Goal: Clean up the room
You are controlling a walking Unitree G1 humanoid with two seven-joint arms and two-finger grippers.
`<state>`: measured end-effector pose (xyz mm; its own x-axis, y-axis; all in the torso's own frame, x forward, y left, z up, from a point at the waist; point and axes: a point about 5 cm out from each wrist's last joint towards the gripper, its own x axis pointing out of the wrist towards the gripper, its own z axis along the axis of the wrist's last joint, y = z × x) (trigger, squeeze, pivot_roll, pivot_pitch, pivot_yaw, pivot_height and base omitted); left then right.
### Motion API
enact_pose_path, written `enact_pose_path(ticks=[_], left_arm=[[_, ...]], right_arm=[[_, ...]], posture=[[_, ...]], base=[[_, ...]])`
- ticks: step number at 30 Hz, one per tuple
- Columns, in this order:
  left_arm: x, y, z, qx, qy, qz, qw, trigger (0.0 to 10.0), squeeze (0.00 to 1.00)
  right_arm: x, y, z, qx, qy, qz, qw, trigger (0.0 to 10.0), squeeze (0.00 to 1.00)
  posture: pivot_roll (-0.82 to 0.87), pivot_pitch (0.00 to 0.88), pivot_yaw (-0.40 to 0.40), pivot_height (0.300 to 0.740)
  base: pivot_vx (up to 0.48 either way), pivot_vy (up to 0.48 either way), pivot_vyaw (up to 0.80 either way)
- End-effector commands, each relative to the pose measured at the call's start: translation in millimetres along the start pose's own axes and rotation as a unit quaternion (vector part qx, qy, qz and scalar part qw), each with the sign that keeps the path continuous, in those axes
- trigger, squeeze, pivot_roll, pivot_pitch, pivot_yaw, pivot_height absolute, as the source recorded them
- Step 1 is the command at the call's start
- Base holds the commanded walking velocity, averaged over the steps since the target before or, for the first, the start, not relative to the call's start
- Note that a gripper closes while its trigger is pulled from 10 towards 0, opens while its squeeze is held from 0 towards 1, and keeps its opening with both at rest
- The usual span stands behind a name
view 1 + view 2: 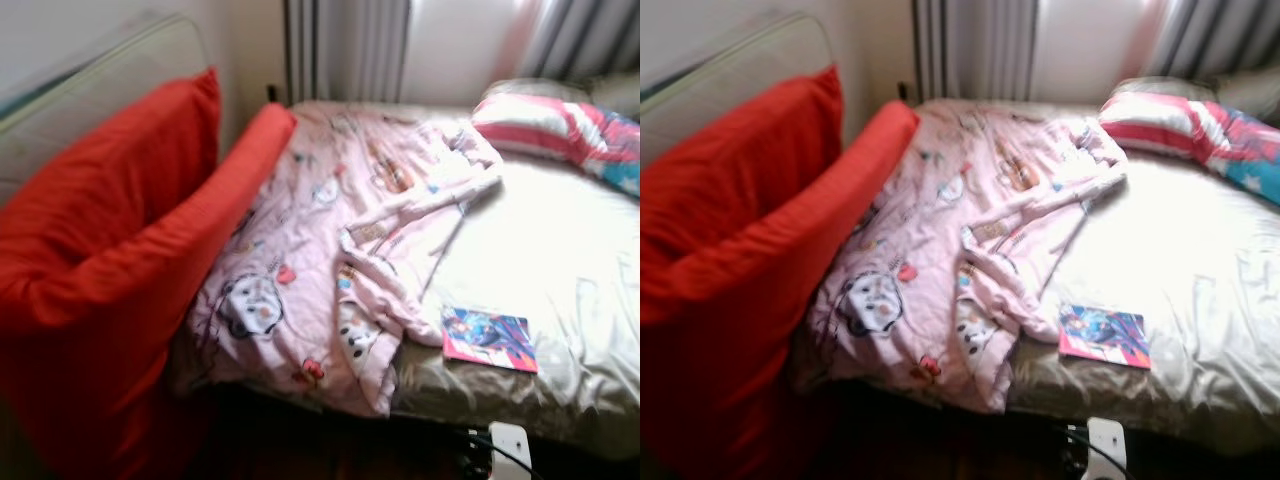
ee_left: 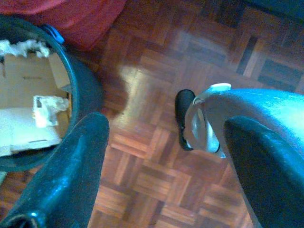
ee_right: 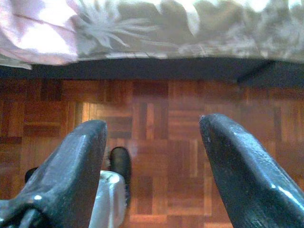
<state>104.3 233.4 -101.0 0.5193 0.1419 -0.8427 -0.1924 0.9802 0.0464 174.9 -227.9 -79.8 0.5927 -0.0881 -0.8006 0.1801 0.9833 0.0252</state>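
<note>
Left eye view: we face an unmade bed (image 1: 560,250) with a pale sheet, and the picture is a little blurred.
Blanket: a pink cartoon-print blanket (image 1: 340,250) lies rumpled over the bed's left half, one corner spilling over the near edge toward the floor.
Book: a small colourful book (image 1: 490,340) sits on the sheet near the front edge, just right of the blanket's bunched fold.
Pillow: a striped red, white and blue pillow (image 1: 560,130) rests at the far right, by the curtains (image 1: 350,50).
Red cushions: big red cushions (image 1: 110,250) lean against the wall on our left, touching the blanket's side.
Left gripper: our left gripper (image 2: 161,166) hangs over the parquet floor (image 2: 156,61), fingers spread wide, nothing between them.
Bin: beside that gripper stands a dark bin (image 2: 80,95) holding cardboard and crumpled paper.
Right gripper: our right gripper (image 3: 152,166) also hangs over the parquet, jaws wide apart and empty, the bed's hanging sheet edge ahead of it.
Step in hand: we judge this is the look-over, picking what to tidy first; nothing is grasped yet.
Next move: likely the book or the blanket; either calls for reaching an arm out over the mattress and stepping closer, since both grippers are still short of the bed.
</note>
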Motion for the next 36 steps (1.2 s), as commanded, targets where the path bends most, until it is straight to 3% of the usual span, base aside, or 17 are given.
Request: enact_pose_path(ticks=[1,9,36], left_arm=[[0.0,0.8,0.0,0.004,0.002,-0.001,1.000,10.0,0.00],[0.0,0.3,-0.8,0.009,0.005,-0.003,1.000,10.0,0.00],[-0.6,-1.7,-4.4,0.008,0.011,0.005,1.000,10.0,0.00]], right_arm=[[-0.1,-0.3,-1.2,-0.002,0.005,0.001,1.000,10.0,0.00],[-0.3,-0.4,-1.2,-0.001,0.003,0.003,1.000,10.0,0.00],[-1.3,-4.3,-3.5,0.007,0.004,-0.007,1.000,10.0,0.00]], posture=[[-0.03,0.041,0.044,0.740],[-0.03,0.035,0.044,0.740],[-0.03,0.000,0.026,0.740]], base=[[0.000,0.000,-0.76],[0.000,0.000,-0.75],[0.000,-0.255,0.00]])
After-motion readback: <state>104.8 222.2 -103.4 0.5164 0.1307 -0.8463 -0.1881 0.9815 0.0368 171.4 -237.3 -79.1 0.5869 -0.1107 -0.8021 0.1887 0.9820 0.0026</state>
